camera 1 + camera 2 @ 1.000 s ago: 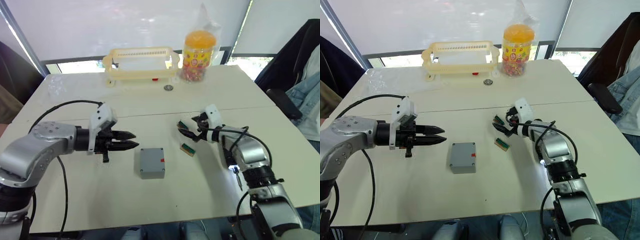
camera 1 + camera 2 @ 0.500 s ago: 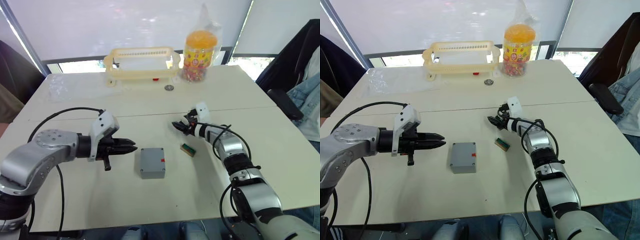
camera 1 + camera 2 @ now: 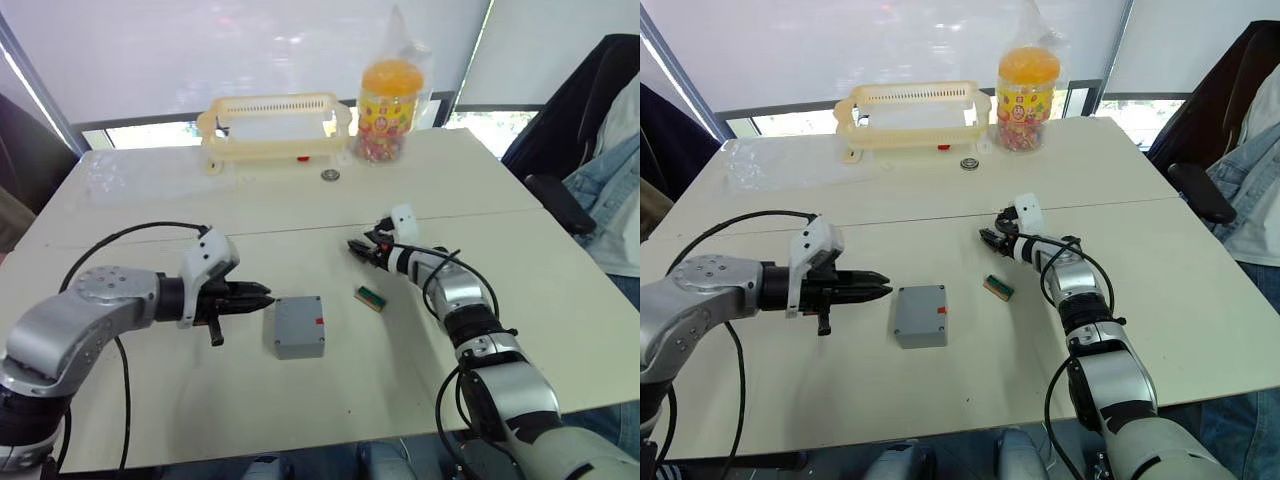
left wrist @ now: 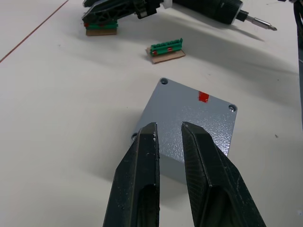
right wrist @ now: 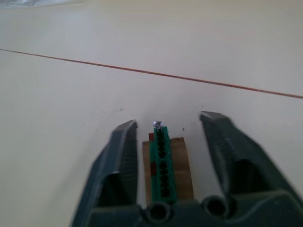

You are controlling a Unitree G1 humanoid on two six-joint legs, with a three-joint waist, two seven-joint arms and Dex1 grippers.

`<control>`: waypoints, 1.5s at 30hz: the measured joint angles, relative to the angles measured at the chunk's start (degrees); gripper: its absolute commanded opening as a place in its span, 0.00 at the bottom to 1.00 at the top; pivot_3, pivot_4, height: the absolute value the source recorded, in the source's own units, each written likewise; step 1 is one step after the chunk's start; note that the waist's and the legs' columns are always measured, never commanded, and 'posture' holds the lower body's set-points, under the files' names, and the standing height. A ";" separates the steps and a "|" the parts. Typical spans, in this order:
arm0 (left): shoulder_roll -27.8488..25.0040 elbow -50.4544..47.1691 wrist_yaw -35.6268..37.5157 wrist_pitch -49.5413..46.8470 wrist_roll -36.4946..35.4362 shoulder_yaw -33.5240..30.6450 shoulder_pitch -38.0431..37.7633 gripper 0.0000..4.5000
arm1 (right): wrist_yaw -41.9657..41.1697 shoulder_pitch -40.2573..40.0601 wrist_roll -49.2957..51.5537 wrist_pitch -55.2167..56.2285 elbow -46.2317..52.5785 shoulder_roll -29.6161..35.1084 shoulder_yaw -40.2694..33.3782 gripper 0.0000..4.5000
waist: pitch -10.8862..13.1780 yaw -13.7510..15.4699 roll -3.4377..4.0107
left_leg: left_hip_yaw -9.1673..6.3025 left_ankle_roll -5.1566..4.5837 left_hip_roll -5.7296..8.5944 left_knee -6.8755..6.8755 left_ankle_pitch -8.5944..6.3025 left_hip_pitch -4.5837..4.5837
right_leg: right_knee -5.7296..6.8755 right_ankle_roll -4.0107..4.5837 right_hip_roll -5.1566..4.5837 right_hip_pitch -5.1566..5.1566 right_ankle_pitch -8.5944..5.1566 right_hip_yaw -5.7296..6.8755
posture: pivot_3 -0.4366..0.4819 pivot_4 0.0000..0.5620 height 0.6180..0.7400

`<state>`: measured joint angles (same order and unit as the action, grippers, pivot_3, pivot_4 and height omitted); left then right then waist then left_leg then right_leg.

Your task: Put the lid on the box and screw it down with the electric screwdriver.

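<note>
We see the box [image 3: 298, 326] sitting on the counter [image 3: 300, 210] with its lid [image 4: 194, 116] already resting flat on top, screw holes visible at the corners and a red mark near one edge. Our left gripper [image 3: 256, 296] is the nearer one: it lies level with the box and just beside its left side, jaws pointing straight at it, the tips close to the lid's corner but not touching. Those jaws stand only a narrow gap apart and hold nothing.

Our right gripper [image 3: 361, 249] hovers well beyond the box, on its far right, with jaws spread around a small green connector piece [image 5: 163, 165] on brown backing; whether they press on it we cannot tell. A second green piece [image 3: 370, 297] lies on the counter between that gripper and the box.

The screwdriver [image 4: 215, 8] shows in the left wrist view, lying past the box with its metal bit pointing away to the side. We judge the next step is for the right jaws to close and take the screw from the green piece.
</note>
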<state>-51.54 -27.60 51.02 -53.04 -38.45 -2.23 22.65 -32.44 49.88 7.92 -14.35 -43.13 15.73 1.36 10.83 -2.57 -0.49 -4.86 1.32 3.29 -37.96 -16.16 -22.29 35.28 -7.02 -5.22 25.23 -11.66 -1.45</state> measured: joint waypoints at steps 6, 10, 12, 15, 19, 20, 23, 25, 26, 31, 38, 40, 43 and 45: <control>0.01 0.01 -0.02 0.21 0.43 0.09 -0.11 0.17 | 0.09 0.00 -0.36 0.33 -0.04 -0.52 -0.05 0.01 | 0.00 0.00 0.00 | 0.01 0.00 0.00 0.00 0.00 0.00 | 0.00 0.00 0.00 0.00 0.00 0.00 | 0.48 0.27 1.00; 0.03 0.01 -0.08 0.79 0.48 0.11 -0.57 0.17 | 0.00 0.00 -0.35 0.33 -0.04 -0.66 -0.06 0.01 | 0.00 0.02 0.00 | 0.00 0.00 0.00 0.00 0.00 0.00 | 0.00 0.00 0.00 0.00 0.00 -0.01 | 0.48 0.27 1.00; 0.03 0.01 -0.13 1.01 0.52 0.21 -0.57 0.17 | -0.04 0.00 -0.35 0.32 -0.03 -0.67 -0.06 0.01 | 0.00 0.01 0.00 | 0.00 0.00 0.00 0.00 0.00 0.00 | 0.00 0.00 0.00 0.00 0.00 -0.01 | 0.48 0.27 1.00; 0.06 0.03 -0.22 1.28 0.66 0.51 -0.57 0.17 | -0.04 0.00 -0.32 0.32 0.07 -0.67 -0.08 0.01 | 0.00 0.00 0.00 | 0.01 0.00 0.00 0.00 0.00 0.00 | 0.00 0.00 0.00 0.00 0.00 -0.01 | 0.48 0.27 1.00; 0.27 0.29 -0.25 1.75 0.83 0.79 -0.57 0.17 | -0.10 0.00 0.10 -0.01 0.87 -0.67 -0.60 0.01 | 0.00 0.01 0.00 | 0.01 0.00 0.00 0.00 0.00 0.00 | 0.01 0.00 0.00 0.00 0.00 -0.01 | 0.48 0.27 1.00; 0.36 0.43 -0.25 2.01 0.93 0.87 -0.59 0.17 | -0.11 -0.01 0.17 -0.19 1.15 -0.65 -0.72 0.01 | 0.00 0.02 0.00 | 0.01 0.00 0.00 0.00 0.00 0.00 | 0.00 0.00 0.00 0.00 0.00 -0.01 | 0.48 0.27 1.00; 0.42 0.47 -0.24 2.34 1.19 1.09 -0.59 0.17 | -0.21 -0.04 0.67 -1.13 2.48 -0.65 -1.16 0.01 | 0.00 0.01 0.00 | 0.00 0.00 0.00 0.00 0.00 0.00 | 0.01 0.00 0.00 0.00 0.00 -0.01 | 0.48 0.27 1.00; 0.48 0.48 -0.24 2.42 1.52 1.26 -0.60 0.17 | -0.23 -0.07 0.83 -1.55 3.31 -0.60 -1.50 0.01 | 0.00 0.01 0.00 | 0.01 0.00 0.00 0.00 0.00 0.00 | 0.01 0.00 0.00 0.00 0.00 -0.01 | 0.48 0.27 1.00; 0.51 0.48 -0.23 2.44 1.59 1.30 -0.59 0.17 | -0.24 -0.21 0.83 -1.56 3.70 -0.57 -1.62 0.01 | 0.00 0.02 0.00 | 0.01 0.00 0.00 0.00 0.00 0.00 | 0.01 0.00 0.00 0.00 0.00 -0.01 | 0.48 0.27 1.00; 0.73 0.51 -0.04 2.58 1.70 1.38 -0.58 0.17 | -0.42 -1.42 1.43 -2.36 7.76 -0.27 -2.33 0.01 | 0.00 0.02 0.00 | 0.01 0.00 0.00 0.00 0.00 0.00 | 0.01 0.00 0.00 0.00 0.00 -0.02 | 0.48 0.27 1.00; 1.01 0.51 1.05 3.04 1.69 1.62 -0.59 0.17 | -5.88 -10.53 6.86 -12.05 35.95 6.10 -2.23 0.01 | 0.00 0.29 0.01 | -0.01 -0.01 -0.01 -0.01 0.00 -0.05 | 0.01 0.00 -0.01 0.02 0.00 -0.01 | 0.48 0.27 1.00; 1.03 0.51 1.43 3.35 1.69 1.75 -0.53 0.17 | -7.75 -13.43 9.10 -15.76 44.24 8.39 -2.15 0.01 | 0.00 0.29 0.01 | -0.01 -0.01 -0.01 -0.02 0.00 -0.05 | 0.03 0.00 -0.01 0.02 0.00 -0.01 | 0.48 0.27 1.00; 1.03 0.52 1.95 3.50 1.67 1.98 -0.46 0.17 | -9.96 -17.54 12.09 -20.69 55.58 11.57 -0.87 0.01 | 0.00 0.19 0.00 | 0.00 -0.01 -0.02 -0.02 -0.01 -0.03 | 0.04 0.00 0.00 0.02 0.00 -0.01 | 0.48 0.27 1.00; 0.95 0.53 2.52 3.54 1.68 2.10 -0.46 0.17 | -10.36 -19.35 13.15 -22.76 60.02 12.40 0.36 0.01 | 0.00 0.12 0.00 | 0.01 -0.02 -0.03 -0.02 -0.01 -0.03 | 0.04 0.00 0.01 0.02 0.00 -0.01 | 0.48 0.27 1.00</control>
<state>-50.59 -27.07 53.54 -49.50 -36.76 -0.14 22.19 -42.81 30.53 21.07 -37.11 16.89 28.13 1.73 10.83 -2.45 -0.48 -4.86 1.30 3.26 -37.98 -16.17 -22.32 35.31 -7.02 -5.21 25.25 -11.66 -1.46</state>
